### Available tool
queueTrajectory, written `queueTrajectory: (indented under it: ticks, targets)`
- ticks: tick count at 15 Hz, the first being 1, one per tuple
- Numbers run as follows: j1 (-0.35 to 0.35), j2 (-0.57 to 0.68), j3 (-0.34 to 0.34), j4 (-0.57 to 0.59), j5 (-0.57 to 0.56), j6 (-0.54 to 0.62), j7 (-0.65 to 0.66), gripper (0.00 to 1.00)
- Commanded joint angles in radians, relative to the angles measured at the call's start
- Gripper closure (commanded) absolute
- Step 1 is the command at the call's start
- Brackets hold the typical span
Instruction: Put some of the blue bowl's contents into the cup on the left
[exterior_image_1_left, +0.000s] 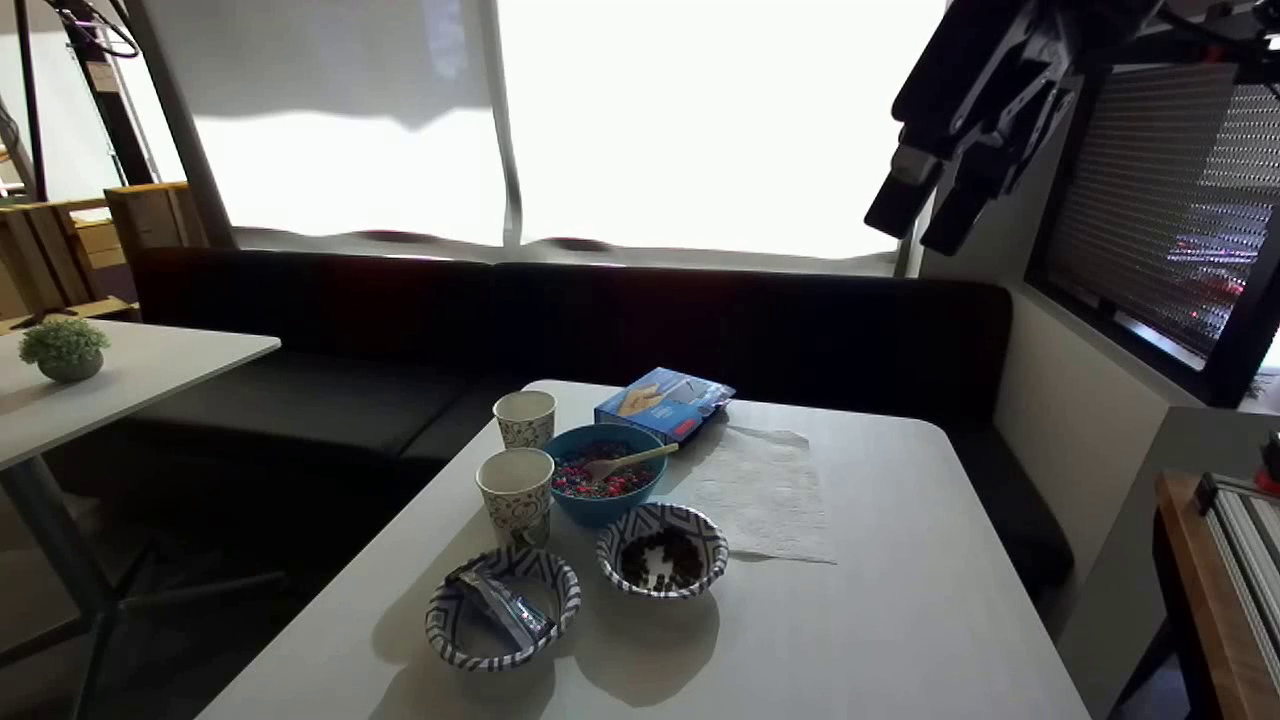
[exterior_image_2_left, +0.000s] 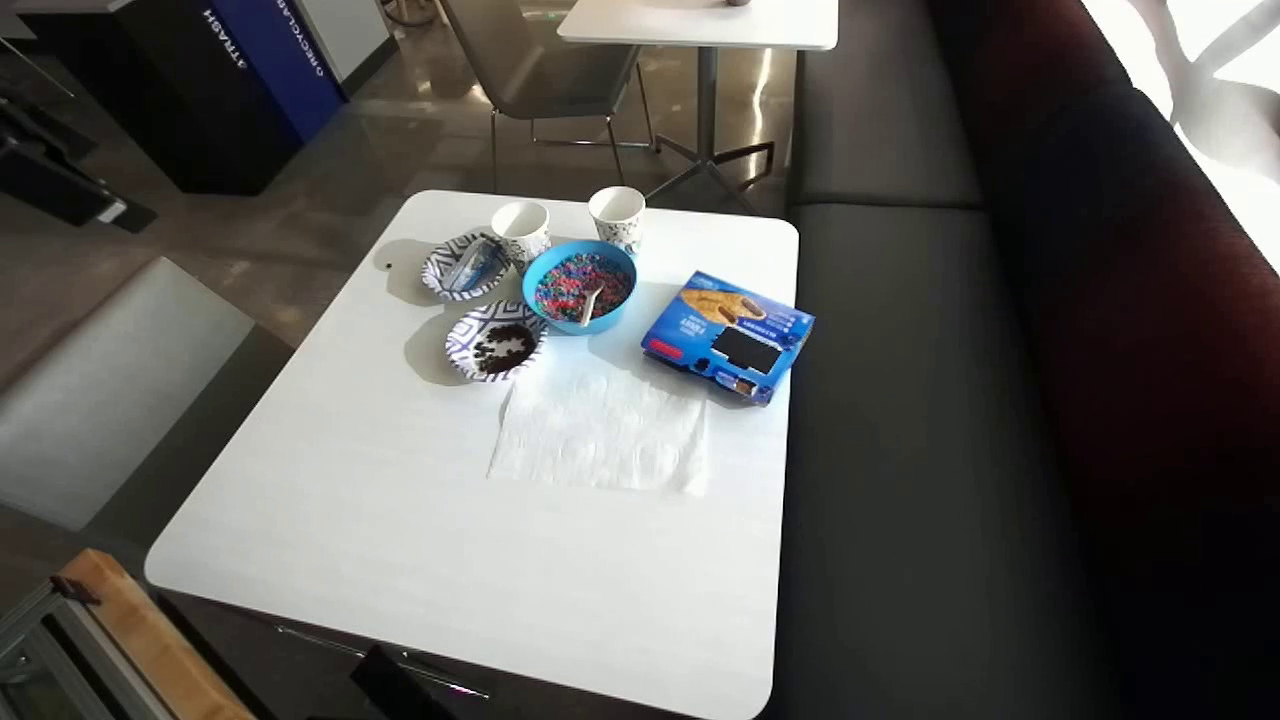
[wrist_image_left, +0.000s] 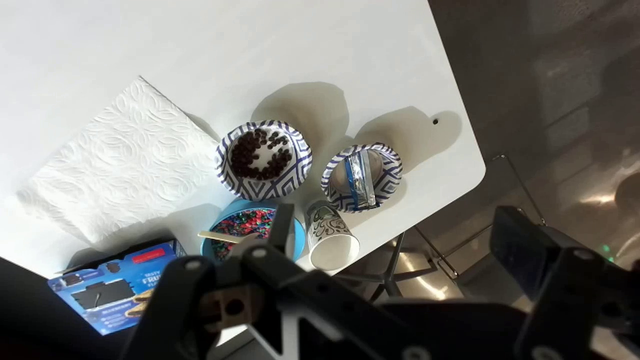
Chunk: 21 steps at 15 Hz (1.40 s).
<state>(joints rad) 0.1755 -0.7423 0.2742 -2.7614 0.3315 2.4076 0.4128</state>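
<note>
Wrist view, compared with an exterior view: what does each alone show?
Of these two, only the wrist view shows the small dark spot near a rounded corner of the white table. Only the exterior view shows the green potted plant and brown wooden ledge. Both share that table, the black gripper, the round blue bowl and a patterned paper cup.

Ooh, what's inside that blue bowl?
Inside the blue bowl are many small red, blue and green pieces, plus a pale spoon. The pieces cover the bowl's bottom, so whatever lies beneath them is hidden.
</note>
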Motion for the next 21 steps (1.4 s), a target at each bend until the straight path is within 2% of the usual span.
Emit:
queueTrajectory:
  ticks: [1,3,4,8,11,12,16,18,21]
  targets:
    - [-0.010,0.028,-0.005,0.015,-0.033,0.010,-0.017,0.00]
    - [-0.039,0.119,-0.013,0.067,-0.084,0.012,-0.065,0.00]
    - [-0.070,0.156,-0.002,0.096,-0.131,-0.024,-0.057,0.00]
    - [-0.111,0.375,-0.010,0.240,-0.248,-0.043,-0.098,0.00]
    - [-0.118,0.553,-0.025,0.394,-0.297,-0.091,-0.105,0.00]
    - [-0.138,0.613,-0.010,0.444,-0.366,-0.083,-0.066,0.00]
    - [-0.109,0.831,-0.057,0.679,-0.485,-0.098,-0.118,0.00]
    - [-0.091,0.923,-0.085,0.788,-0.482,-0.106,-0.154,0.00]
    - [-0.078,1.039,-0.107,0.936,-0.416,-0.119,-0.253,0.00]
